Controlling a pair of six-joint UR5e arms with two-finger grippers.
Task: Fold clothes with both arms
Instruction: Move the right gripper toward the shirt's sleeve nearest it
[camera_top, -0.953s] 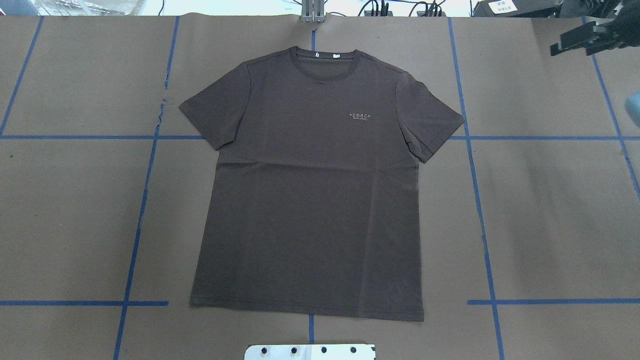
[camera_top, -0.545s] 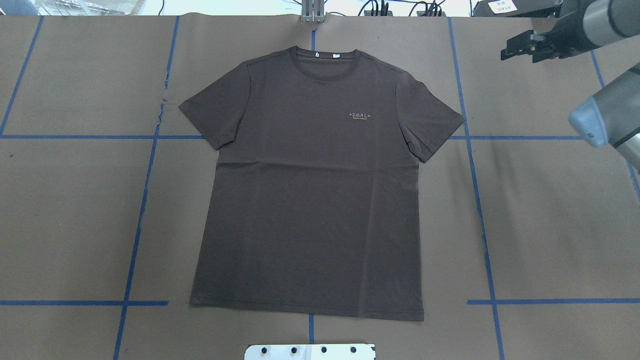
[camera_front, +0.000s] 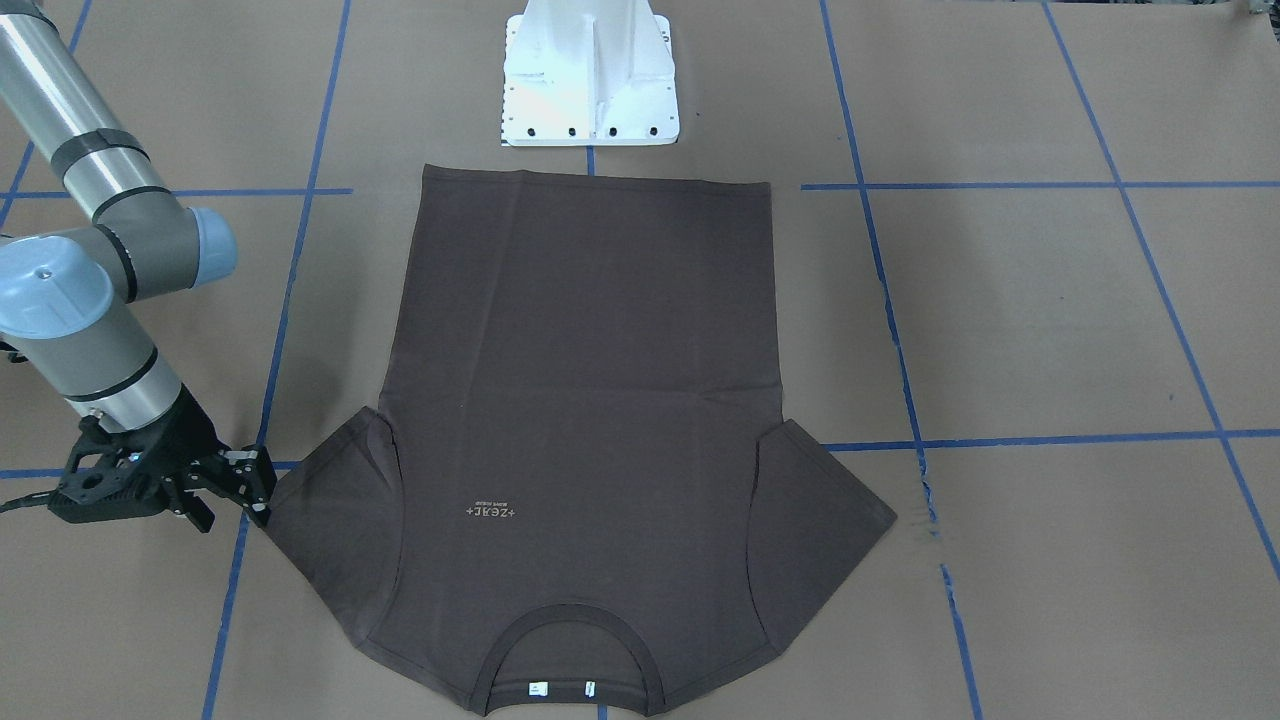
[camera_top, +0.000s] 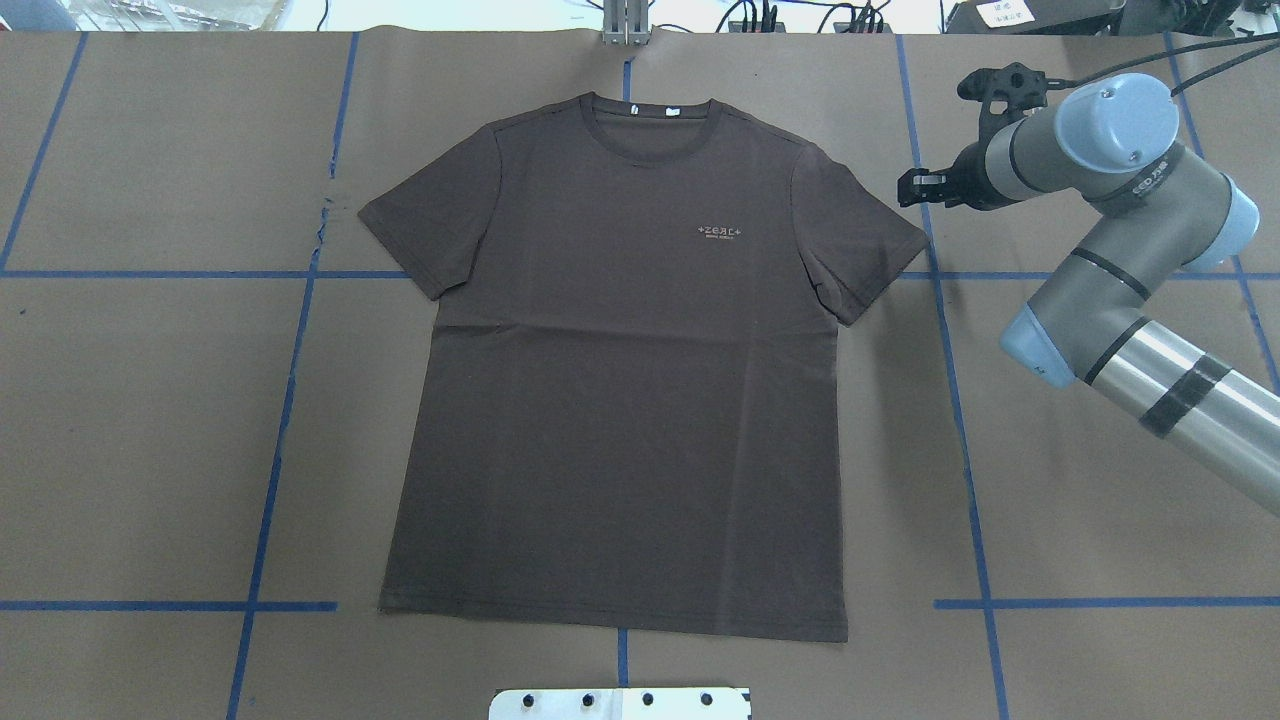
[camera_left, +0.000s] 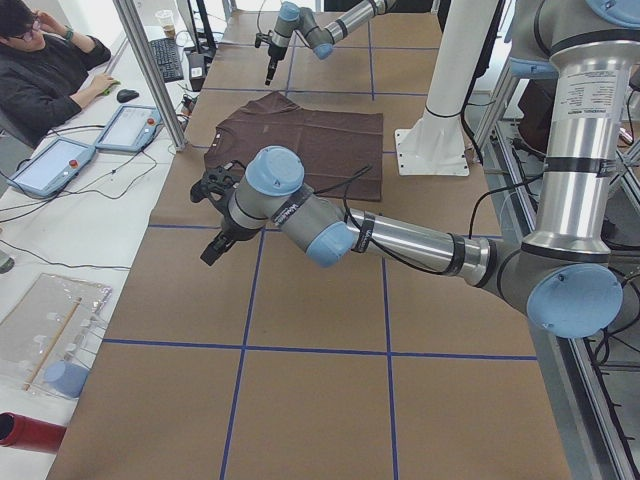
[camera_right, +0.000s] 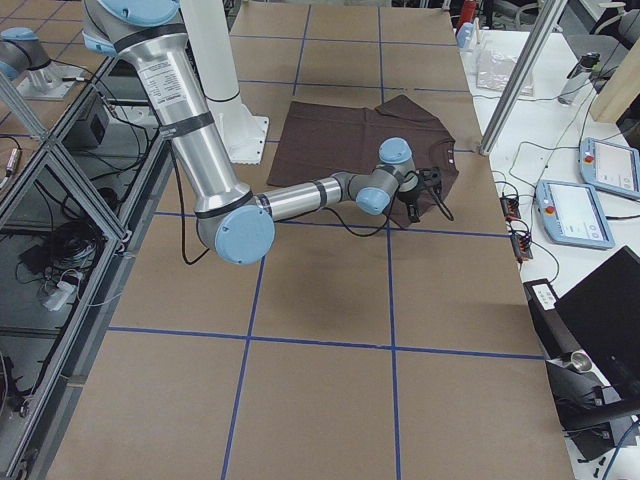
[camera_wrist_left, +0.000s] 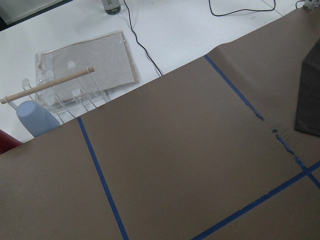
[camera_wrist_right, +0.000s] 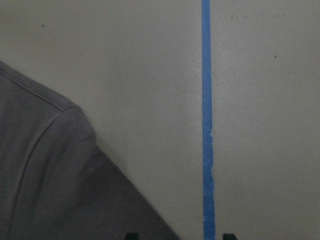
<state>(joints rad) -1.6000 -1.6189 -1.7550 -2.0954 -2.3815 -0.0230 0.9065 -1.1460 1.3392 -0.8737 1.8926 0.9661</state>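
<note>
The T-shirt (camera_top: 620, 400) lies flat mid-tabletop (camera_top: 150, 450), hem toward the robot's base plate (camera_front: 590, 80), collar toward the far edge. The right tool (camera_front: 262, 490) sits just beside the sleeve tip on the robot's right. The left tool (camera_left: 210, 252) hangs over the tabletop on the opposite side, apart from the shirt.

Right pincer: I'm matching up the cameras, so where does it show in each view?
Front-facing: right pincer lower left, beside the T-shirt sleeve.
Overhead: pincer upper right.
Exterior left: pincer far off, at top.
Exterior right: pincer near centre.
Left wrist: not in it.
Right wrist: only its fingertips, bottom edge.
Shared landmark: that sleeve beside it.
</note>
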